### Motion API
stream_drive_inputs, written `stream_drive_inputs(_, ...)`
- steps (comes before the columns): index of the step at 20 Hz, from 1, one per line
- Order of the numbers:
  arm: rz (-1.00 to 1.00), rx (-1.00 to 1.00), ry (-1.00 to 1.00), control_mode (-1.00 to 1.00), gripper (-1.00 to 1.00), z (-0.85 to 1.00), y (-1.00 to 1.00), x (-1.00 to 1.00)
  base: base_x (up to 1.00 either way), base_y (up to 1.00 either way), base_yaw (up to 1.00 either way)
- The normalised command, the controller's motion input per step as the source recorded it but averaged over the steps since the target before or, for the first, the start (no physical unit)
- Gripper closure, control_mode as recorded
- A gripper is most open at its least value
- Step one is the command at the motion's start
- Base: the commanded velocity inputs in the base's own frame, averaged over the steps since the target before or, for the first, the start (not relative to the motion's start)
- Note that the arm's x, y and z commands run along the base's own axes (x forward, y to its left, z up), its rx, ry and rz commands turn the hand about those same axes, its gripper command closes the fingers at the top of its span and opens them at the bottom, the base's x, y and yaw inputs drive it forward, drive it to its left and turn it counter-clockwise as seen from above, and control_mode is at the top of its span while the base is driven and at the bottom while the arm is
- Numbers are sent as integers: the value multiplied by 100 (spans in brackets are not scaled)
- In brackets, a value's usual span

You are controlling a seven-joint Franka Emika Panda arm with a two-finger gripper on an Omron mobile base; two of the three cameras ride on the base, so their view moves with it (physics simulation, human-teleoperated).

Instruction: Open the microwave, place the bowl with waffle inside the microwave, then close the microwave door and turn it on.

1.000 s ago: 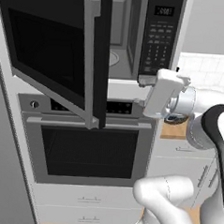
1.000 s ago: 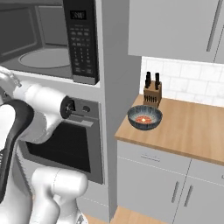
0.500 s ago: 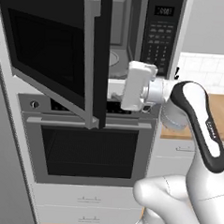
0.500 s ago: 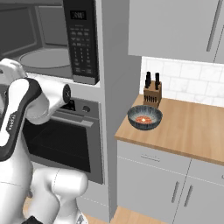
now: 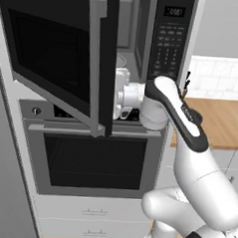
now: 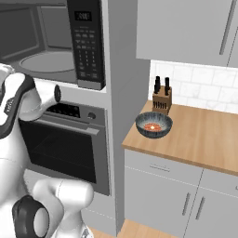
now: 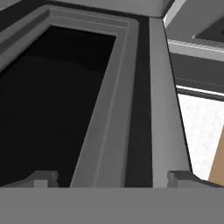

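Risk was the microwave door [image 5: 59,62] standing only part open, its inner edge right in front of the gripper [image 7: 113,177], whose jaws were spread wide and held nothing. A push off that edge could slip or swing the door back shut. Room between door and microwave [image 6: 51,42] cavity looked tight for the arm. Bowl [image 6: 154,125] with waffle [image 6: 152,126] sat on the counter [image 6: 204,139], well apart, beside the knife block [image 6: 161,96].
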Motion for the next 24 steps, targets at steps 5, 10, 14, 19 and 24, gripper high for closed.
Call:
stream_drive_inputs(5,17,-1,0,-100,-100,-1,84,-8,0,0,0)
stream_drive_inputs(10,15,-1,-8,-100,-100,0,69,-24,0,0,0)
stream_drive_inputs(14,2,0,-11,-100,-100,0,5,-28,0,0,0)
stream_drive_inputs(19,0,0,-8,-100,-100,0,0,-23,0,0,0)
stream_drive_inputs(24,5,0,-8,-100,-100,0,14,-13,0,0,0)
